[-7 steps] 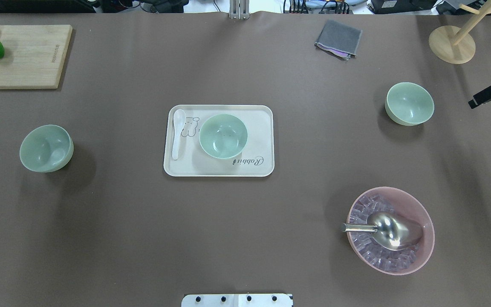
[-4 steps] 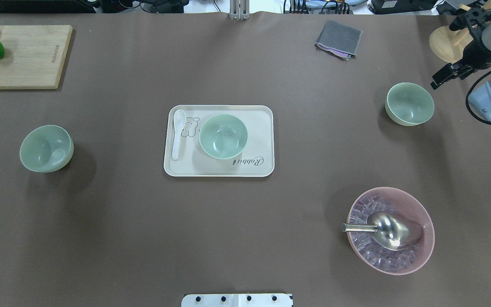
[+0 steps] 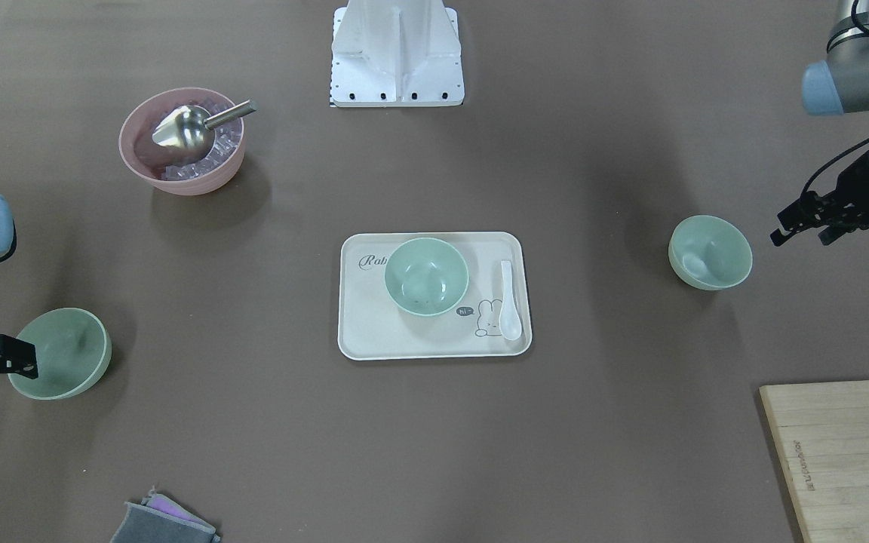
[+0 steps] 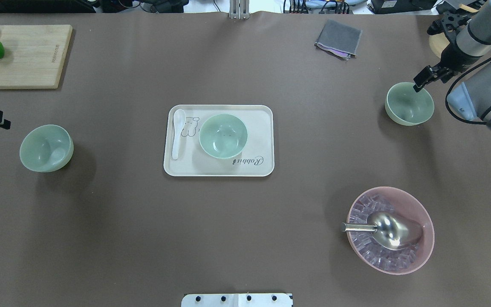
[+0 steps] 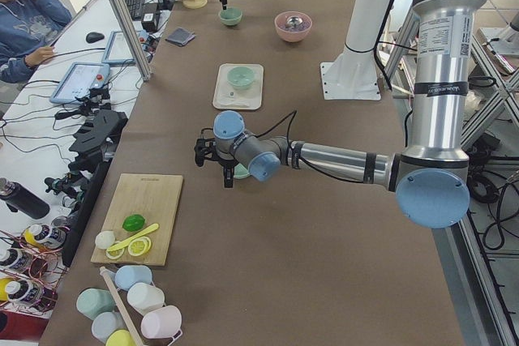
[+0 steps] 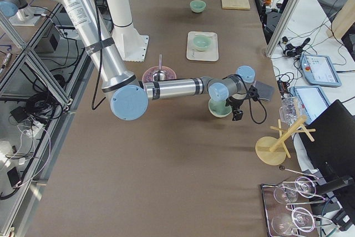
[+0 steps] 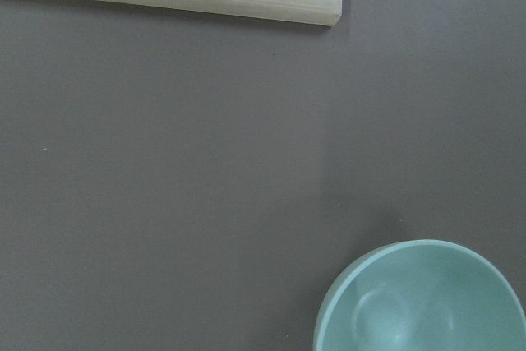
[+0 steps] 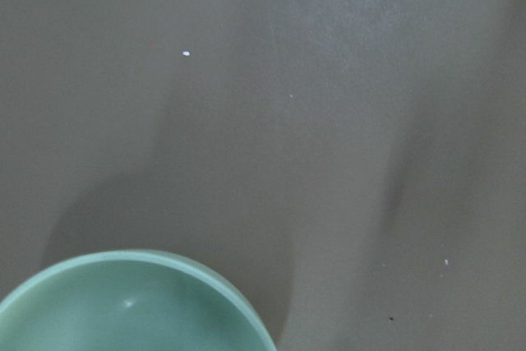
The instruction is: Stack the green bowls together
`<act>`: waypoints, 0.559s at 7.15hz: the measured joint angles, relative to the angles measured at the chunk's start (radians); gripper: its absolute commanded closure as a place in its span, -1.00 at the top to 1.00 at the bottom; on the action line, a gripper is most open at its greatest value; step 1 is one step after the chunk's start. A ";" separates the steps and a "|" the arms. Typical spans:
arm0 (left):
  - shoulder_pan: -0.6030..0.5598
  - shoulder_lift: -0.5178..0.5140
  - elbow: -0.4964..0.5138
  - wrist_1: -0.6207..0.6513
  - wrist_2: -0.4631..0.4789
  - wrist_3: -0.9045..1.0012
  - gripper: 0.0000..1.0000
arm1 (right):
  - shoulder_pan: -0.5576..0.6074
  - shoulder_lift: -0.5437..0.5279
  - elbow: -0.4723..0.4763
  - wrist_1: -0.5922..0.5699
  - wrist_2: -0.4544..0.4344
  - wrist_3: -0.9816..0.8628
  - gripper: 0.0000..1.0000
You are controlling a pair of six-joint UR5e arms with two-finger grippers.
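Across the desk [image 4: 245,238], unstacked; tray [image 4: 260,123] green bowl [image 4: 223,136] likely the stack base; left gripper [image 3: 804,232], jaws spread, beside left green bowl [image 3: 710,253]; right gripper [image 4: 426,77] over right green bowl [image 4: 411,108] rim, jaws spread.

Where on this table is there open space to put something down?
Widest bare patch: the strip between the tray and the robot's base, left of the pink bowl. Also bare between tray and left green bowl. Crowded: the right end, where the right gripper hangs at the right green bowl.
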 measured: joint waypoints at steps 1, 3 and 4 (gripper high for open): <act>0.002 -0.002 0.000 0.000 0.001 -0.004 0.95 | -0.003 -0.012 -0.001 0.000 0.002 0.000 0.55; 0.004 -0.003 -0.003 -0.001 0.001 -0.017 0.95 | -0.014 -0.022 -0.002 -0.001 0.006 0.002 0.27; 0.005 -0.003 -0.005 0.000 0.001 -0.021 0.95 | -0.019 -0.024 -0.002 -0.001 0.009 0.004 -0.24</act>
